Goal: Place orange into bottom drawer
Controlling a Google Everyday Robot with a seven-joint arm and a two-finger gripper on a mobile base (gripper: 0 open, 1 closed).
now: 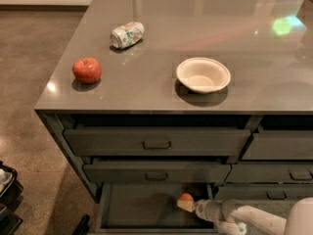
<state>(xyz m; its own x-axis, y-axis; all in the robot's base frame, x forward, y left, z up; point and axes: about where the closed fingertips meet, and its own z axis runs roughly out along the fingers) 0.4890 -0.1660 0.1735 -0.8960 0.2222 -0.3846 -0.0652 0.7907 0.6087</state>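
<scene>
Gripper (190, 205) sits low inside the open bottom drawer (142, 208), right up against the orange (185, 198) at the drawer's right end. Can't tell how the jaws stand.

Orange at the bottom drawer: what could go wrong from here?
1. The gripper is inside the open bottom drawer, at its right end, with the orange at its tip. I cannot tell whether the orange touches the floor. If it is released from a height, the round fruit might roll on that flat surface.
2. The arm enters close under the middle drawer. Pulling out upward could knock it.
</scene>
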